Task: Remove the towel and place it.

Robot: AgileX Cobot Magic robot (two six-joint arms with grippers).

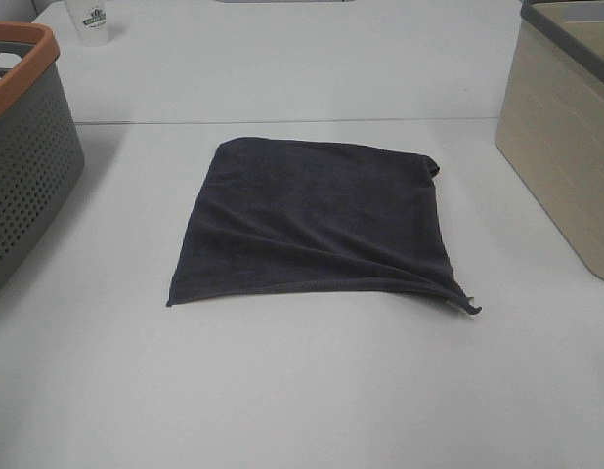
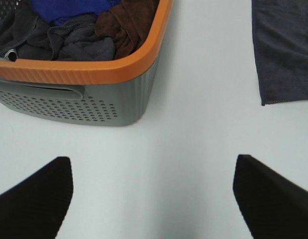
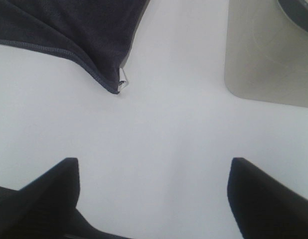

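The towel [image 1: 317,220] lies flat, soft and limp; it likely drapes when lifted, so a hemmed corner suits pinching. Both the left gripper [image 2: 153,194] and right gripper [image 3: 154,194] hang with jaws spread, empty.

The grey basket [image 1: 23,156] is being cut off by the left edge, the beige bin [image 1: 566,147] by the right. The print on the far-left cup [image 1: 91,20] is being rendered too small to read.

Dark charcoal towel [image 1: 317,220], flat, mid-table
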